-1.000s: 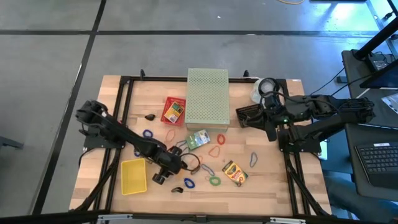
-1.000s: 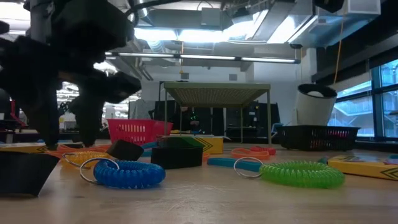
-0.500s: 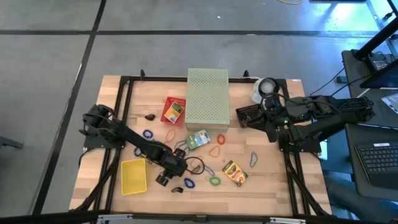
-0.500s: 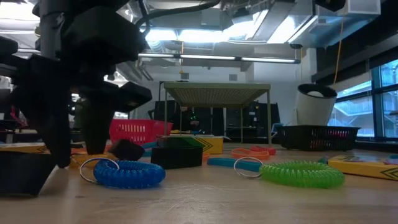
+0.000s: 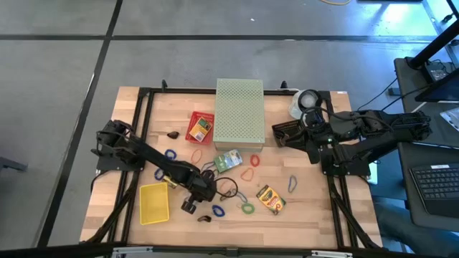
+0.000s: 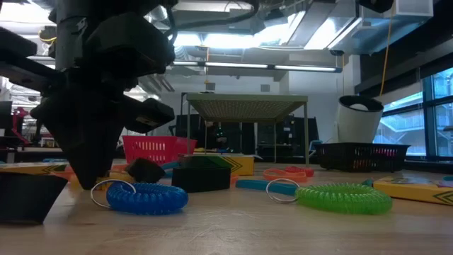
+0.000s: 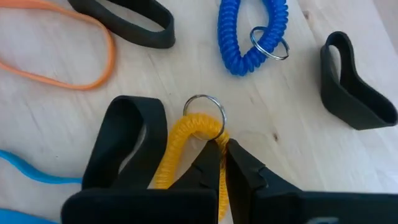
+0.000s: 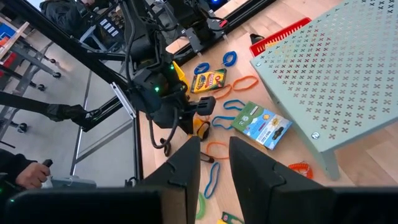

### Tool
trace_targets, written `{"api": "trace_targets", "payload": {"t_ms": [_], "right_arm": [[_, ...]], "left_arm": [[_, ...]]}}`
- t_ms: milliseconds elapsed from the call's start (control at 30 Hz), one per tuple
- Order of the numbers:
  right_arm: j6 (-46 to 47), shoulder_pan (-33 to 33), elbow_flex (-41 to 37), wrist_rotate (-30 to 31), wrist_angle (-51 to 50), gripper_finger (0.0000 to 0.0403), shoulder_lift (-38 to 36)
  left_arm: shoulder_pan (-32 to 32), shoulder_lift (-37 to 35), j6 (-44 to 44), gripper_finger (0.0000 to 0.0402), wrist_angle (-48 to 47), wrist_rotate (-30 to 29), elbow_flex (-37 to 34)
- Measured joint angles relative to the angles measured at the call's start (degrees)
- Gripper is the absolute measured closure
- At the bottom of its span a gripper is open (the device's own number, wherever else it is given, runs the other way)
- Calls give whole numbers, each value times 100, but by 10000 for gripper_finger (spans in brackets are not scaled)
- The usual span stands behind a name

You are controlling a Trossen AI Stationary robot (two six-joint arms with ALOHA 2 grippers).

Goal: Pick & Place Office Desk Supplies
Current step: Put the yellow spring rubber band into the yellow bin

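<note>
wooden table (image 5: 315, 215) littered with supplies: left gripper (image 7: 222, 152) down at the front, pinched tight on a yellow coil band (image 7: 180, 140) still lying on the wood, likely to lift it, with a blue coil (image 7: 252, 34) and black clip (image 7: 351, 93) close by, right gripper (image 5: 276, 134) idle by the perforated box (image 5: 239, 111).

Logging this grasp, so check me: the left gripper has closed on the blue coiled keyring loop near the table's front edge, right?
Not quite. The left gripper is shut on the yellow coil, not the blue coil, which lies free just beyond it. The left wrist view shows this.
</note>
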Motion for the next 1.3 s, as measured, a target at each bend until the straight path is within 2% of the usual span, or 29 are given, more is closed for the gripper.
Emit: {"api": "trace_targets", "payload": {"t_ms": [133, 367, 567, 733, 900, 1100, 1300], "right_arm": [[-2, 0, 0, 0, -15, 317, 0], [-4, 0, 0, 0, -17, 317, 0], [-7, 0, 0, -2, -17, 317, 0], [-114, 0, 0, -26, -20, 317, 0], [-211, 30, 0, -104, -20, 317, 0], [-415, 152, 0, -111, -20, 317, 0], [-357, 197, 0, -111, -20, 317, 0]], "left_arm": [[-29, 16, 52, 398, -391, 231, 294], [-41, 7, 82, 399, -1299, 263, 823], [-41, -5, 6, 399, -1331, 259, 1184], [-28, -171, -310, 399, -1294, 18, 1339], [39, -741, -1116, 400, -1251, -481, 1339], [-1, -1926, -2264, 400, -1005, -1756, 941], [-289, -3108, -4426, 400, -1293, -2675, 290]]}}
